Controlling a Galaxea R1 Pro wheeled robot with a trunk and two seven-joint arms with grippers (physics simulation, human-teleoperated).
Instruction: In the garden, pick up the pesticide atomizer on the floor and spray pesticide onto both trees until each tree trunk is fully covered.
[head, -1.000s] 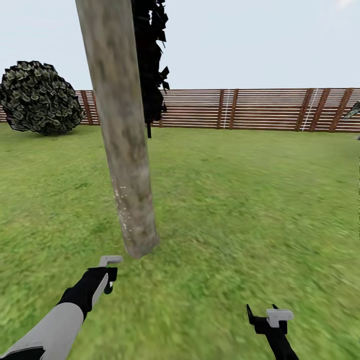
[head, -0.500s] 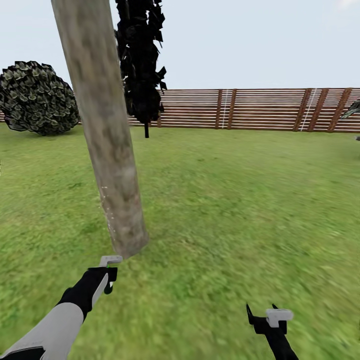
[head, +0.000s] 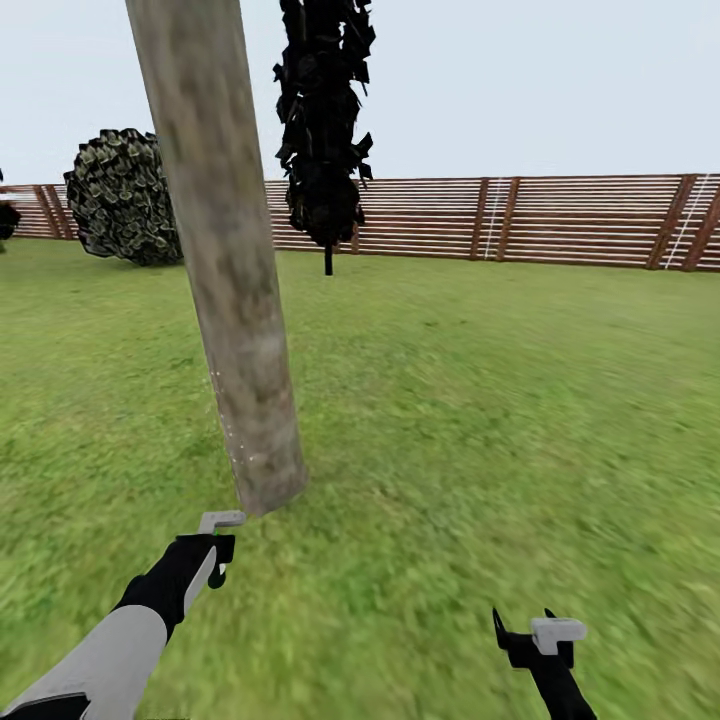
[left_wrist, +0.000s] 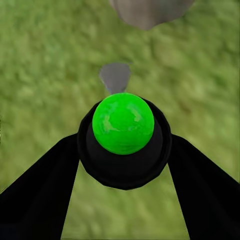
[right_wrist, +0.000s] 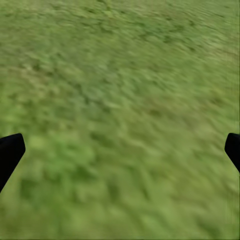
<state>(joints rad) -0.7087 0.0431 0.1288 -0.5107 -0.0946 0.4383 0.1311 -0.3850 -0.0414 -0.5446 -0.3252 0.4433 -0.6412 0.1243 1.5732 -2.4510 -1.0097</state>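
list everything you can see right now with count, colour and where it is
tree trunk: one, mottled beige-grey, leaning, near left of centre, tiny whitish specks low on its left edge
narrow tree: one, all black, thin dark stem, by the fence behind the trunk
round bush: one, dark green mottled, far left by the fence
fence: one, brown horizontal slats, across the back
grass: green lawn, all the ground
atomizer: one, black body with bright green top and grey nozzle, held in the left pincer
left pincer: black, shut on the atomizer, just short of the trunk's base
right pincer: black, open over bare grass, lower right
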